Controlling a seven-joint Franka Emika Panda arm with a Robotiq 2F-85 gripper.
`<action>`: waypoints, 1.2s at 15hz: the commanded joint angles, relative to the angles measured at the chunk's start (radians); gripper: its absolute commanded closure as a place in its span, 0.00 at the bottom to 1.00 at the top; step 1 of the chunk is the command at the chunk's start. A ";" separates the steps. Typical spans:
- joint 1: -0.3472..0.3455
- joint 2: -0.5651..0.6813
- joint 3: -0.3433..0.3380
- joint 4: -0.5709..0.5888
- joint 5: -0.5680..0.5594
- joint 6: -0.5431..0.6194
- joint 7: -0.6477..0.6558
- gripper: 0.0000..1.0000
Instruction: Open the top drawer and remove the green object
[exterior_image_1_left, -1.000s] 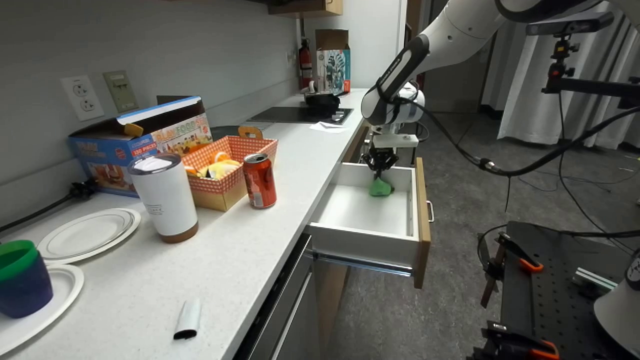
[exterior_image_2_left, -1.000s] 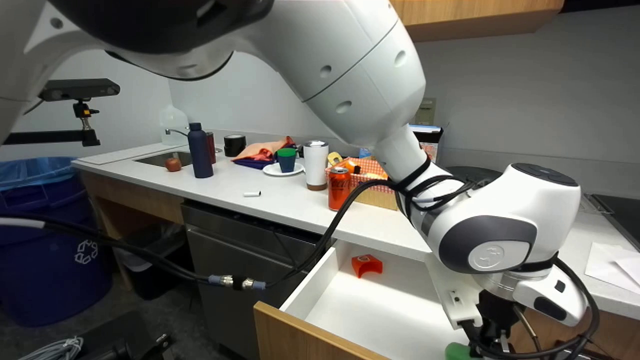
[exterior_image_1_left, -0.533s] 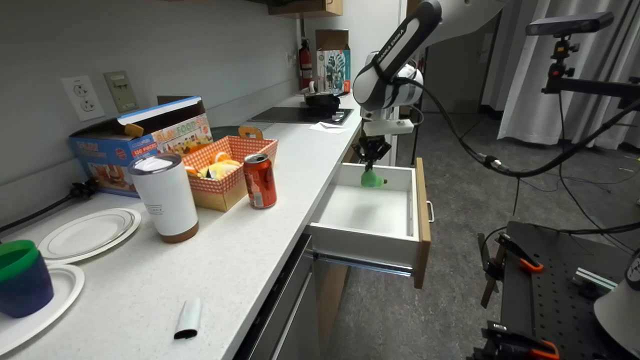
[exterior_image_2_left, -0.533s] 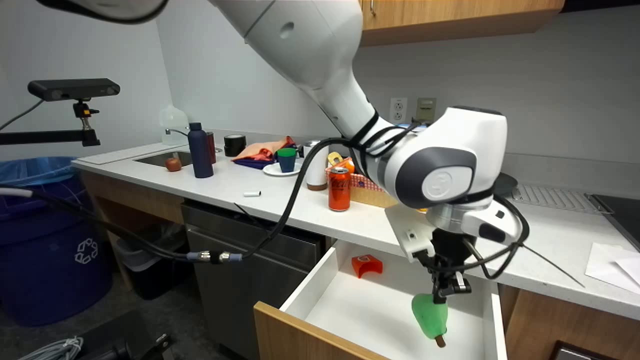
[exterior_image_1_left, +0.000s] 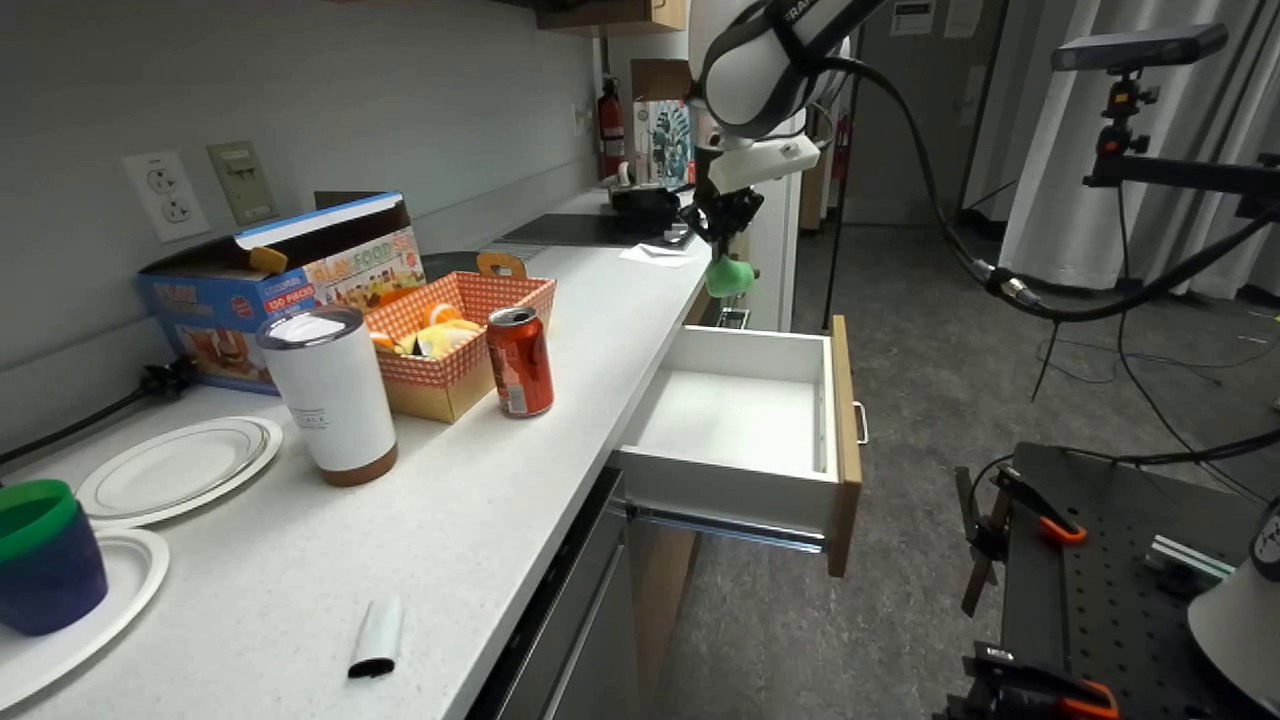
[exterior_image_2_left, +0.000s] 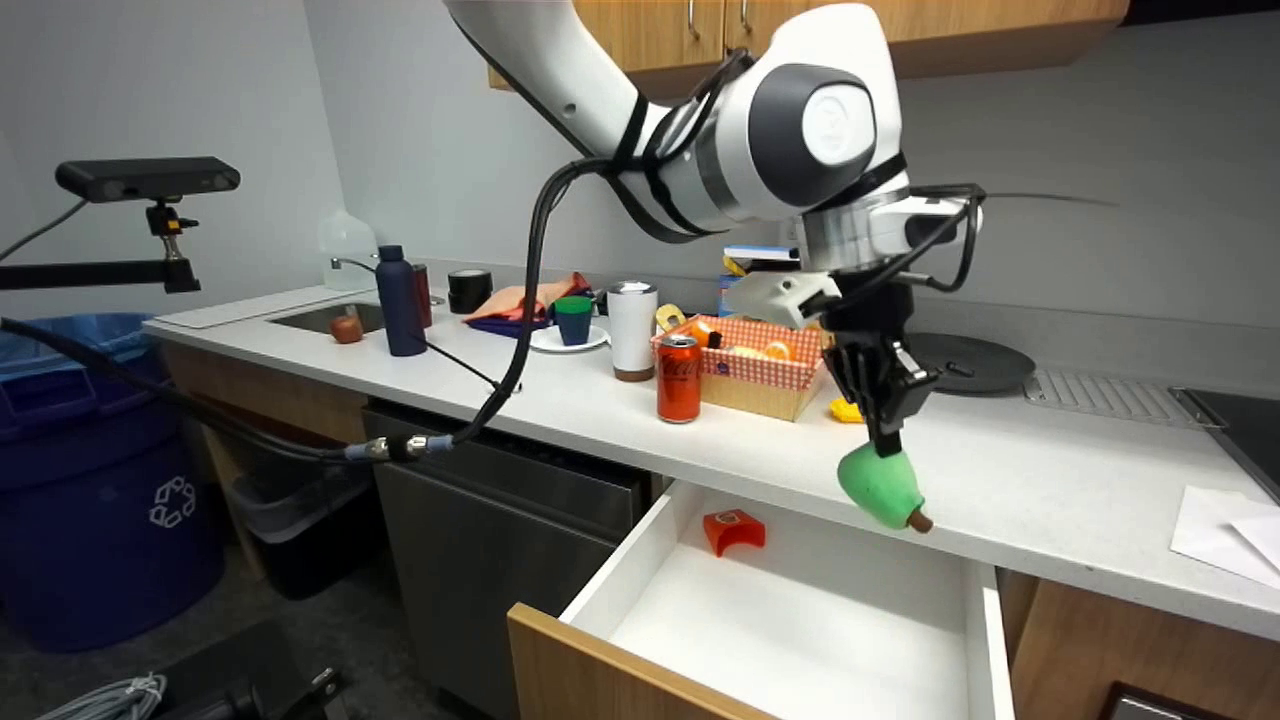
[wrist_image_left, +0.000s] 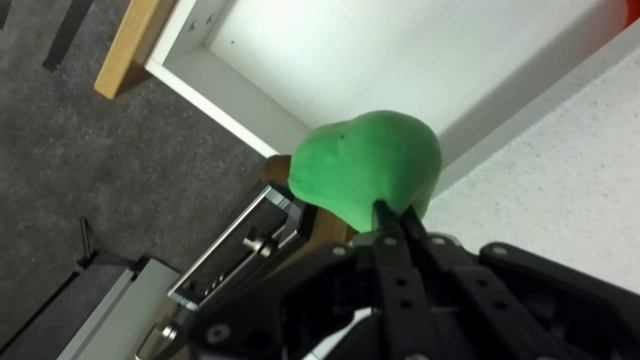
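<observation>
Can (exterior_image_2_left: 680, 380): red, "Coca" readable, left of the fingers (exterior_image_2_left: 885, 438) in both exterior views.
Box (exterior_image_1_left: 285, 290): "FOOD" readable, well left of the fingers in an exterior view.
Arm (exterior_image_1_left: 755, 90): "FRA" readable, above the fingers.
Pear (wrist_image_left: 360, 162): bright green, smooth, brown-stemmed, tilted; at the tips of the fingers.
Fingers: clamped on the pear.
Drawer (exterior_image_2_left: 800, 620): pulled out, lower than the fingers; red piece (exterior_image_2_left: 725, 522) inside, mark too small to read.

One green pear (exterior_image_2_left: 876, 484), one top drawer (exterior_image_2_left: 790, 620), one basket (exterior_image_2_left: 750, 397), one white tumbler (exterior_image_1_left: 335, 400)

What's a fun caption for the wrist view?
A green toy pear pinched in the end effector, outside the open top drawer.
</observation>
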 joint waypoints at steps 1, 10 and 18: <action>0.031 -0.058 0.021 0.017 -0.121 0.012 0.015 0.99; 0.061 0.004 0.104 0.119 -0.263 0.297 -0.077 0.99; 0.047 0.177 0.240 0.216 -0.046 0.519 -0.346 0.99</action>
